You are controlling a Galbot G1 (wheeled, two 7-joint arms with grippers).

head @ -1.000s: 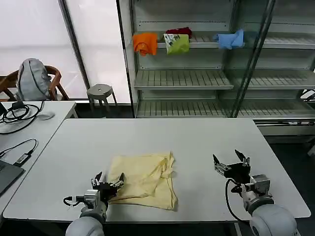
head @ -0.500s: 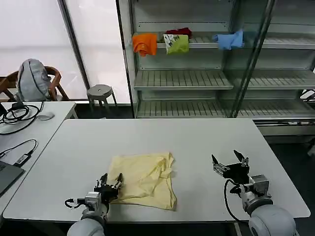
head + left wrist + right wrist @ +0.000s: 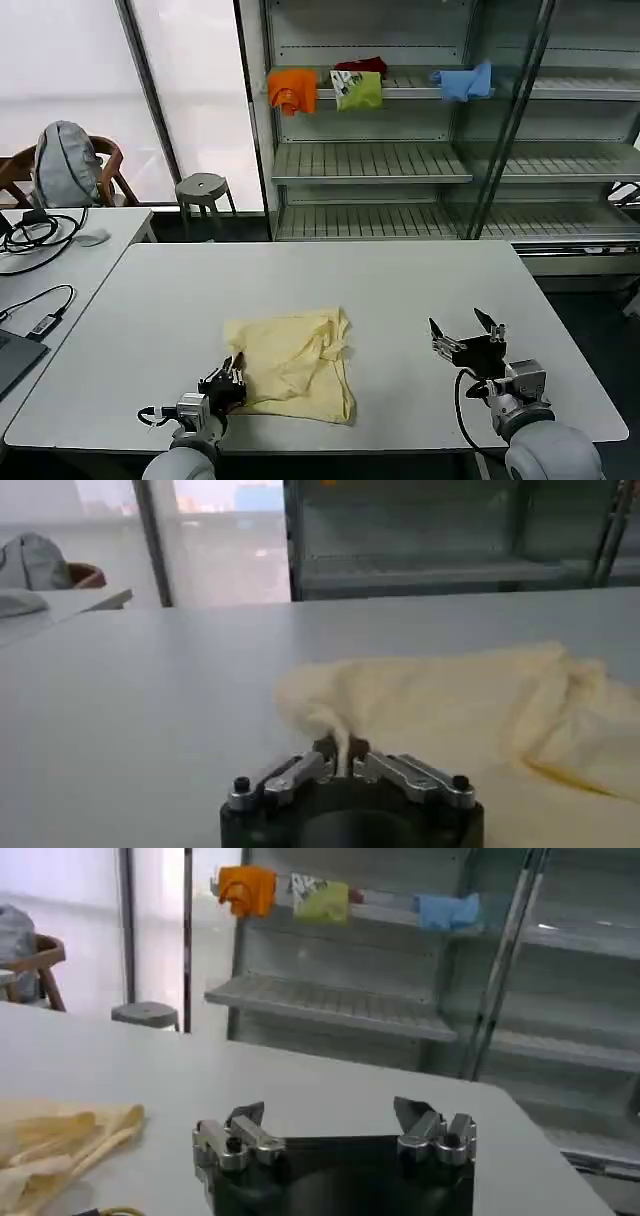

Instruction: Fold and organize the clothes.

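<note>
grey table (image 3: 400, 290) | T-shirt (image 3: 295, 360) | shelving (image 3: 400, 160) behind | stool (image 3: 203, 187)

One pale cream-yellow short-sleeved T-shirt (image 3: 292, 362) of thin fabric lies on one grey-white rectangular work table (image 3: 400, 290). I count two of my own grippers at it: my left gripper (image 3: 228, 380), pinched onto the shirt's left edge, and my right gripper (image 3: 466, 331), fingers spread. On the metal shelving unit (image 3: 370, 160) hang four small garments: one orange (image 3: 293, 88), one lime-green (image 3: 358, 88), one dark red (image 3: 364, 66), one light blue (image 3: 462, 82). One round grey stool (image 3: 203, 188), one wooden chair (image 3: 100, 165), one second table (image 3: 60, 255).
</note>
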